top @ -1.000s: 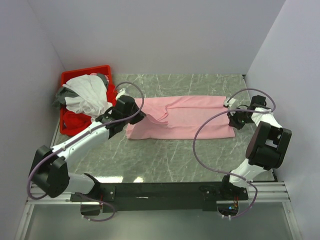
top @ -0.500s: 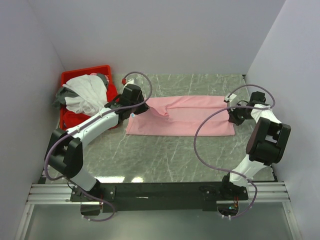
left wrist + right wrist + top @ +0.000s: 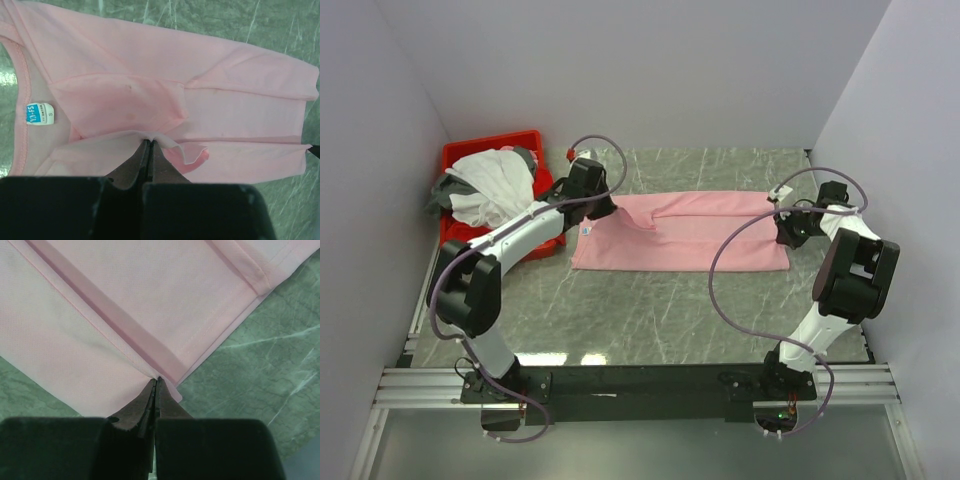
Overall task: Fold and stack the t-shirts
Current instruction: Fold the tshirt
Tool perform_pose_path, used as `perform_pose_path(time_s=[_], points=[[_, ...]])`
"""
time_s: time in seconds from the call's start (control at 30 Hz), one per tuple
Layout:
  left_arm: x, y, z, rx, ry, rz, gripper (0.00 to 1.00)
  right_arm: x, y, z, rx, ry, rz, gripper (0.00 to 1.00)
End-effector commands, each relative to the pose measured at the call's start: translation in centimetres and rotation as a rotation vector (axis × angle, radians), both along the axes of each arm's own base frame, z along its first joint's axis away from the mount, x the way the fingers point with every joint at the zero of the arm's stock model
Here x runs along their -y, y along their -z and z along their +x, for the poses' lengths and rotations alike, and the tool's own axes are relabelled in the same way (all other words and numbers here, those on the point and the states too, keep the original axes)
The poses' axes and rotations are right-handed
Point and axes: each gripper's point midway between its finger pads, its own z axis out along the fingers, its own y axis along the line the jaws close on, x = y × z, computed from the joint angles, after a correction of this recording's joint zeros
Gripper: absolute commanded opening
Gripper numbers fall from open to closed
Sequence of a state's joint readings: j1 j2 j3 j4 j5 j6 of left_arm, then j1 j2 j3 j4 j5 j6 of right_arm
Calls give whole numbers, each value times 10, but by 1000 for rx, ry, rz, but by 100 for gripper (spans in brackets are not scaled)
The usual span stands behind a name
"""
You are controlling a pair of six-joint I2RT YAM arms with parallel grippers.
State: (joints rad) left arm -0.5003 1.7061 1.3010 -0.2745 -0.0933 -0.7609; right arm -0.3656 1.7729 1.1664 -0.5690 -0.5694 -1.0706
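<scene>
A light pink t-shirt (image 3: 700, 240) lies folded lengthwise into a long band across the middle of the table. My left gripper (image 3: 595, 212) is shut on a fold of its cloth near the collar end. In the left wrist view the jaws (image 3: 148, 141) pinch a raised pink edge, and the blue neck label (image 3: 40, 113) shows at the left. My right gripper (image 3: 788, 232) is shut on the shirt's hem corner at the right end. In the right wrist view the tips (image 3: 156, 380) clamp the pink corner (image 3: 125, 315) just above the marble.
A red plastic bin (image 3: 490, 140) stands at the back left, holding a heap of white and grey shirts (image 3: 490, 190) with red cloth below. The grey walls close in on the left, back and right. Purple cables loop over both arms.
My left gripper has moved a little towards the back, carrying the cloth over. The shirt now lies as a narrower band. My right gripper has shifted slightly backwards.
</scene>
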Motion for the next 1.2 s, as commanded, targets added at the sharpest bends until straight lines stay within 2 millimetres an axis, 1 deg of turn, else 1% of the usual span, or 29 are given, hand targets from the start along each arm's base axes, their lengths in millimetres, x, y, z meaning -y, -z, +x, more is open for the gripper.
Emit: perform_pose_path(time_s=[0.0,0.03,0.07,0.1,0.17,0.2,0.27,0.33,0.37,0.43,0.47,0.5,0.53,0.6,0.63,0.7,0.73,0.77,0.8,0.83,0.87,0.9,0.93,0.97,1.0,1.07,1.1,1.13,1.17], points=[[2,-20,17,53,10,-13,0,0,-11,17,44,-2,-11,0],[3,-20,17,49,12,-15,0,0,-10,18,43,-1,-11,0],[3,-13,19,35,15,-9,0,0,-9,18,42,-1,-11,0],[5,-16,21,39,18,-9,0,0,-9,19,40,1,-11,0],[6,-8,24,22,25,-2,0,-1,-8,19,37,3,-8,0],[7,-11,27,29,25,-5,0,-1,-9,20,39,2,-9,0],[9,-6,30,19,29,4,0,-1,-8,21,37,5,-7,0],[9,-8,35,26,29,5,0,-2,-8,23,39,6,-7,0],[9,-2,38,15,28,10,0,-2,-9,23,42,10,-6,0],[10,-4,44,18,26,14,0,-2,-9,25,42,14,-6,0],[11,4,47,4,26,22,0,-3,-10,26,45,14,-6,0],[11,2,51,10,24,21,1,-3,-11,27,48,16,-7,0],[11,12,53,-9,21,31,0,-4,-10,28,44,19,-5,0],[9,14,60,-13,13,34,0,-5,-11,30,50,19,-6,0],[10,23,62,-28,12,42,0,-5,-11,31,49,22,-8,0],[11,24,69,-24,13,40,0,-6,-11,33,51,26,-8,0],[12,32,72,-38,19,46,0,-6,-12,35,56,33,-12,0],[14,29,76,-35,31,48,0,-5,-13,35,55,51,-9,2],[14,32,79,-41,31,52,0,-4,-17,40,74,66,-13,5],[13,43,80,-66,35,64,0,-1,-21,43,86,91,-15,13],[10,47,80,-87,30,74,7,1,-28,46,95,137,-3,18],[4,42,87,-81,9,73,16,7,-34,52,127,175,-29,22],[-2,43,92,-78,-18,88,28,12,-40,56,148,212,-35,32],[-8,36,97,-64,-47,98,46,16,-50,58,168,277,-28,34],[-16,31,102,-48,-79,113,52,23,-57,61,192,316,-42,35],[-28,8,111,9,-143,132,61,27,-72,61,219,370,-31,38],[-31,0,112,21,-153,134,63,27,-74,59,223,378,-27,38],[-34,-15,113,51,-156,136,64,25,-76,56,224,375,-19,38],[-34,-23,113,66,-149,136,64,23,-83,53,234,363,-13,39]])
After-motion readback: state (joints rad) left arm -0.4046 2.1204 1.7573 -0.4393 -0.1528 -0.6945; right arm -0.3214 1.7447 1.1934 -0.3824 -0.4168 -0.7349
